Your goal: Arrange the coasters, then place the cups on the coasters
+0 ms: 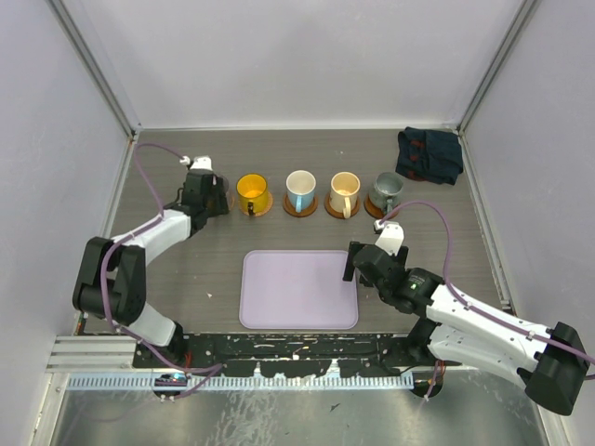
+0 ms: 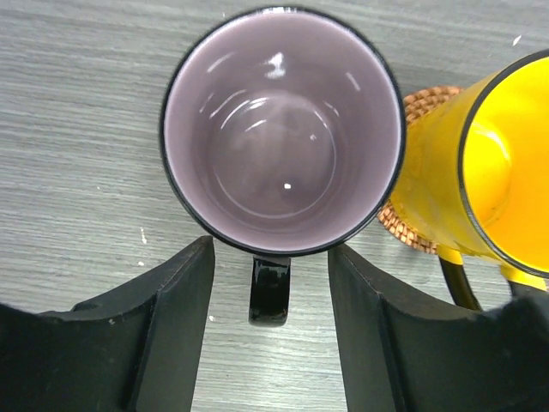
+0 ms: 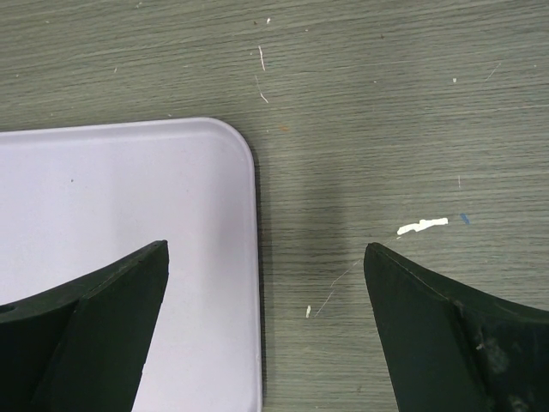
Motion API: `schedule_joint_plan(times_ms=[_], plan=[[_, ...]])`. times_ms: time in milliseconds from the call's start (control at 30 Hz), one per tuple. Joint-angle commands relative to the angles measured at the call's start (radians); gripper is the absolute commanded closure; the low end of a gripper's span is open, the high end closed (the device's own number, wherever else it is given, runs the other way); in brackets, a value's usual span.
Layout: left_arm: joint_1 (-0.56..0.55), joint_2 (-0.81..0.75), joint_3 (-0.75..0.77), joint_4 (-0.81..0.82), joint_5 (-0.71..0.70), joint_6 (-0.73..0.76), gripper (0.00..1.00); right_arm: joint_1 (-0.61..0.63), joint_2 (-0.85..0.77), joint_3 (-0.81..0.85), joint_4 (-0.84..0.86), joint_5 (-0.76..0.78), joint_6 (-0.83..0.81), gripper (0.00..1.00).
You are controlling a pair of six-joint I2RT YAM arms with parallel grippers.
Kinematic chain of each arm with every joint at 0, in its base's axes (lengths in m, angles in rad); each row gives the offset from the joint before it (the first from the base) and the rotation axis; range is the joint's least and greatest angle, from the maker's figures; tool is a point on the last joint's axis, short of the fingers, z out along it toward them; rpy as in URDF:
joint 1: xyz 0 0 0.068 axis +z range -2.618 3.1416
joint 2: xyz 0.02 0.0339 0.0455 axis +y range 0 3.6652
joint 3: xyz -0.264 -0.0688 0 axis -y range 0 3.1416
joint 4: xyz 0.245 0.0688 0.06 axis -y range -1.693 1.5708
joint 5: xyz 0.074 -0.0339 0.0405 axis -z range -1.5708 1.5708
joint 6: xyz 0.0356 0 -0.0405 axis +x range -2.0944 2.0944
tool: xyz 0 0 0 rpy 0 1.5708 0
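One purplish cup (image 2: 283, 129) is found dead ahead of the left end effector (image 2: 269, 257), handle pointed back between its spread, unclamped fingers (image 2: 171, 326), just beside the yellow cup (image 2: 480, 163) on the table (image 2: 77, 129).

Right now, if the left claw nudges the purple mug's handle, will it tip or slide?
Probably stiff and slippery: the purple mug is glossy, with sharp highlights. Pushed at its handle, off centre, it would likely swivel, not tip. It may bump the yellow mug close beside it.
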Motion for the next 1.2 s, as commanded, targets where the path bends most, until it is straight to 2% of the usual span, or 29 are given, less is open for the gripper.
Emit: schedule_joint_plan(times_ms=[0,233,400,533,667,767,900,1000,1167], plan=[[0.004,-0.105,0.0,0.019,-0.038,-0.001,0.43,0.003,-0.004,0.005,0.034,0.021,0.002,0.0],[0.003,-0.242,-0.011,-0.048,-0.007,-0.006,0.32,0.004,0.02,0.06,0.036,0.087,-0.025,0.0],[0.004,-0.417,-0.046,-0.1,-0.059,0.009,0.27,0.003,0.055,0.152,0.037,0.204,-0.074,0.0],[0.005,-0.512,-0.052,-0.174,-0.1,0.029,0.19,-0.024,0.099,0.226,0.034,0.322,-0.129,0.0],[0.006,-0.582,-0.063,-0.241,-0.109,0.033,0.13,-0.132,0.121,0.262,0.054,0.345,-0.193,0.0],[0.005,-0.628,-0.077,-0.28,-0.116,0.022,0.0,-0.269,0.098,0.246,0.13,0.25,-0.261,0.0],[0.006,-0.683,-0.086,-0.34,-0.113,0.01,0.02,-0.473,0.062,0.237,0.167,0.113,-0.267,0.0],[0.005,-0.719,-0.079,-0.401,-0.12,-0.004,0.02,-0.592,0.028,0.234,0.162,0.085,-0.216,0.0],[0.006,-0.778,-0.062,-0.516,-0.146,-0.02,0.02,-0.686,-0.052,0.226,0.132,0.12,-0.157,0.0]])
